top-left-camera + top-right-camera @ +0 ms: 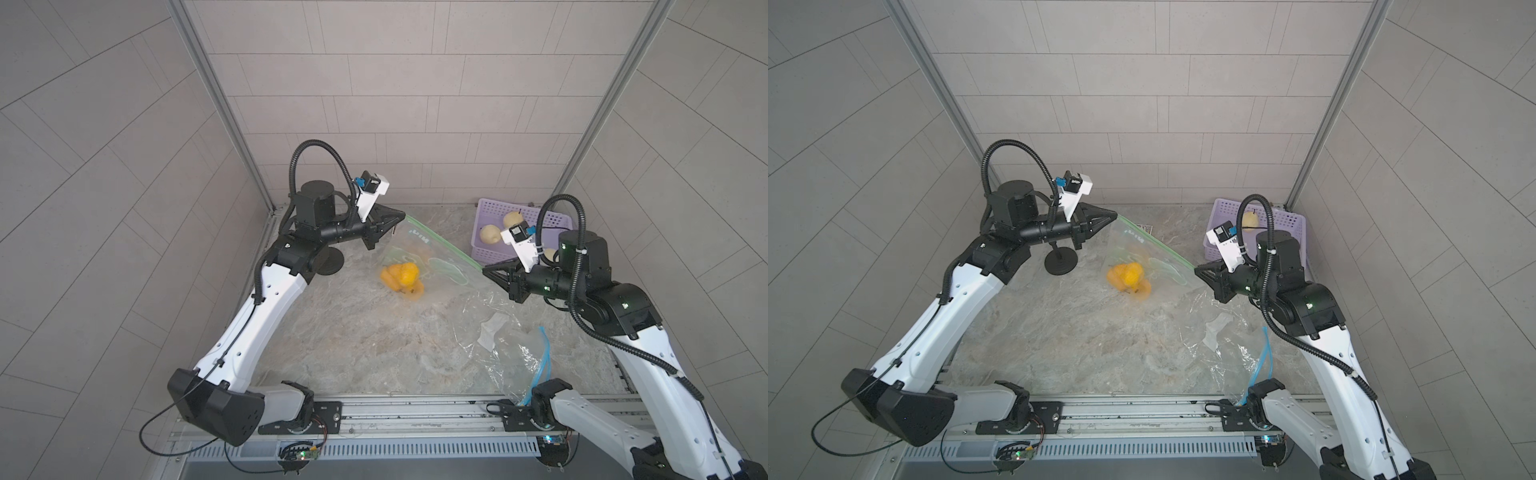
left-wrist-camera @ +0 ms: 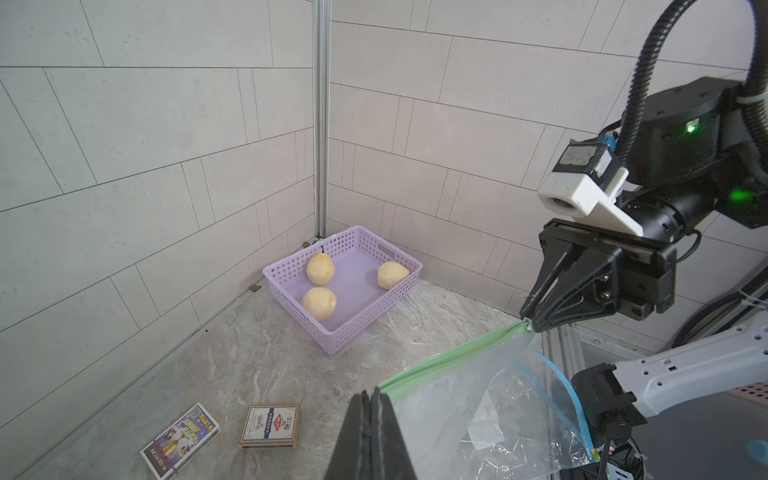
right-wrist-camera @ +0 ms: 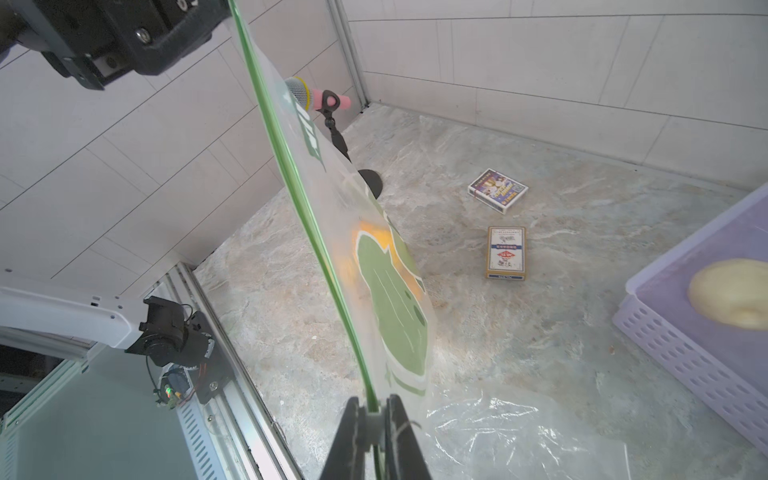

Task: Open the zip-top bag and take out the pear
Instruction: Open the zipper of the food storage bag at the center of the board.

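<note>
Left wrist view: three loose pears (image 2: 318, 303) in one purple basket (image 2: 361, 322), and two card boxes (image 2: 270, 426) on the desk (image 2: 249, 353). In both top views there are two tools. The left tool (image 1: 400, 216) and right tool (image 1: 485, 271) are each clenched on one end of the green zip strip (image 1: 440, 243) of one zip-top bag (image 1: 415, 253), stretched taut from 11 to 3 o'clock over the desk's middle. One pear (image 1: 401, 277), blurred, sits low inside it. A second clear bag (image 1: 511, 345) lies at 5 o'clock, reaching the near edge. The basket fills the 1 o'clock corner and one microphone stand (image 1: 1061, 264) sits at 10. Bare marble spreads at 7 o'clock.
</note>
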Robot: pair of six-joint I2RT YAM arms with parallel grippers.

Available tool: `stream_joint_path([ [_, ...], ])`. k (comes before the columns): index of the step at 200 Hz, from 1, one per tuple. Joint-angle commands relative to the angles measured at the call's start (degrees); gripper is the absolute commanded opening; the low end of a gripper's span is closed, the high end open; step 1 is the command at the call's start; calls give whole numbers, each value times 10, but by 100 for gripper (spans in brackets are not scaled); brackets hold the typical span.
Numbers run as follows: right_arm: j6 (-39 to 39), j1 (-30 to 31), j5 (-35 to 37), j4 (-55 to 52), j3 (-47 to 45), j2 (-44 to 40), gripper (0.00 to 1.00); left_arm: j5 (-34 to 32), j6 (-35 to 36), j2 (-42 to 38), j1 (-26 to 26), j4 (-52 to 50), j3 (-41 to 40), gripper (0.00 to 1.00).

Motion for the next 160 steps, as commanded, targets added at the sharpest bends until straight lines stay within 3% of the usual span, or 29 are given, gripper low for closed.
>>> stream_joint_path([
  [1, 11, -13, 36, -29, -21, -18, 10, -11, -19, 3, 22, 66, 28, 0],
  [36, 23, -12, 14, 13, -31, -8, 6, 27, -48, 21, 22, 91, 27, 0],
  [95, 38, 3, -69, 113, 58, 100, 0, 39, -70, 48, -3, 123, 16, 0],
  [133, 18, 17, -66, 122, 131, 158, 0, 40, -75, 87, -13, 123, 58, 0],
  [160, 20, 19, -60, 150, 127, 172, 0, 44, -90, 108, -18, 143, 68, 0],
])
